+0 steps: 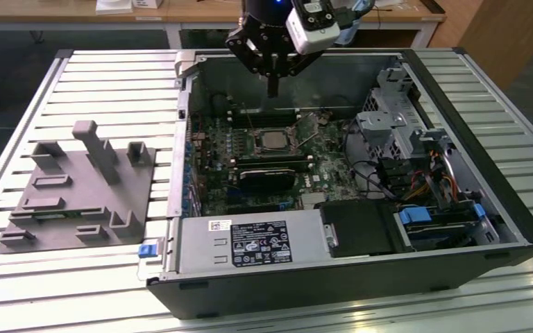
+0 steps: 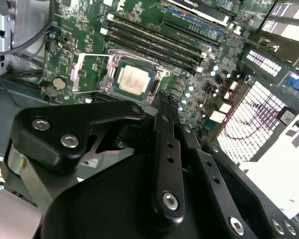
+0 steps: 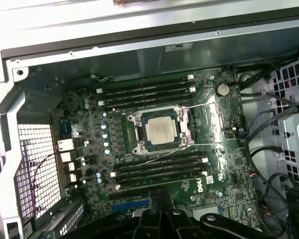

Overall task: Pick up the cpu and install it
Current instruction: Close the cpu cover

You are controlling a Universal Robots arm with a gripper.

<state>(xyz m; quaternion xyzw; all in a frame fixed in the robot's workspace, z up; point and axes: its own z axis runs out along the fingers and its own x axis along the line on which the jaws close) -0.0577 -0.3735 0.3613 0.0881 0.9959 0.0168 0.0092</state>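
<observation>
While the gripper (image 1: 272,89) hangs over the far end of the open computer case (image 1: 512,208), we can see its two fingers pinched together with nothing between them. So it's closed and empty, as far as we can tell. In both wrist views the fingertips (image 3: 150,200) sit flush against each other, pointing down at the motherboard (image 3: 214,184).

The cpu (image 1: 273,142) isn't in the gripper at all. It's lying flat in its socket in the middle of the motherboard, silver top up. In the second wrist view, the metal hold-down frame (image 2: 89,69) looks flipped open beside it, and in the first wrist view thin wire levers (image 3: 199,105) stick out on either side. We'd say the chip looks seated but not clamped down, though we can't tell for sure.

The bit that matters is that the cpu is below the gripper and a little toward the near side in the exterior view, well apart, with clear air between. In the first wrist view it sits just past a bank of memory slots (image 3: 159,167) from the fingertips. It's square, so there's no long axis to line up with.

Further out, a grey plastic fixture (image 1: 72,187) sits on the slatted tabletop (image 1: 109,69), on the exterior view's left of the case.
</observation>
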